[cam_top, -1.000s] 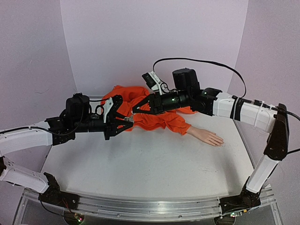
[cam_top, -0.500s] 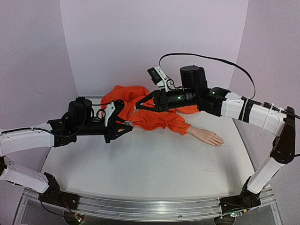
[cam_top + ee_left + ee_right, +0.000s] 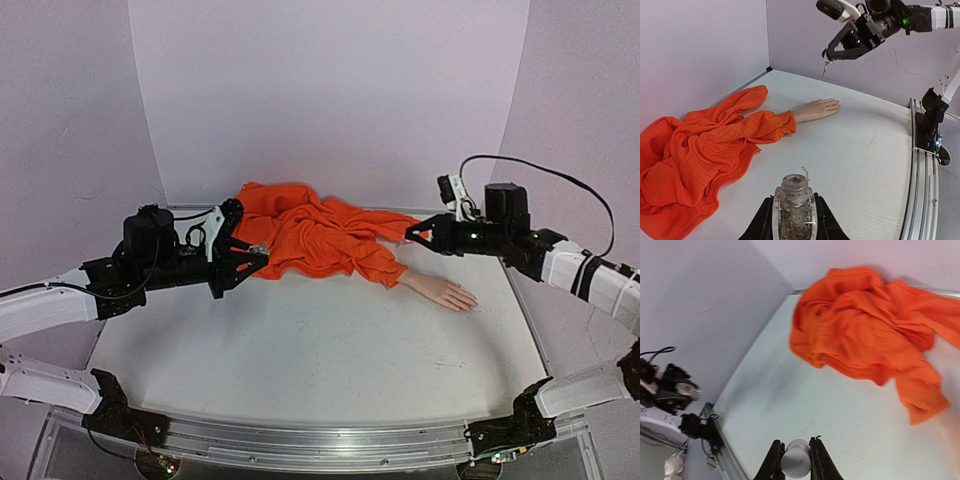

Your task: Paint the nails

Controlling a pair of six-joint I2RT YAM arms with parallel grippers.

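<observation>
- The mannequin hand (image 3: 448, 292) lies palm down on the white table (image 3: 320, 350), its slim fingers pointing to the robot's right
- The nails (image 3: 470, 303) sit at the tips of those fingers, bare to the cameras but too small to tell one from another
- An orange sleeve (image 3: 375, 262) covers the arm up to the wrist of the mannequin hand. The rest of the orange garment (image 3: 300, 232) lies crumpled to the left of the hand
- The right gripper (image 3: 418, 235) hangs in the air above and behind the mannequin hand, apart from it. Its fingers pinch a white cap (image 3: 796, 465)
- A thin brush stem (image 3: 824, 67) hangs below that gripper, above the mannequin hand and not touching it (it shows only in the left wrist view)
- The left gripper (image 3: 246, 262) is well to the left of the mannequin hand, with the heaped garment between the two. Its fingers are clamped on a small clear bottle (image 3: 793, 189), which stands upright with its neck open
- A metal rail (image 3: 922, 165) runs along the table's near edge, on the near side of the mannequin hand
</observation>
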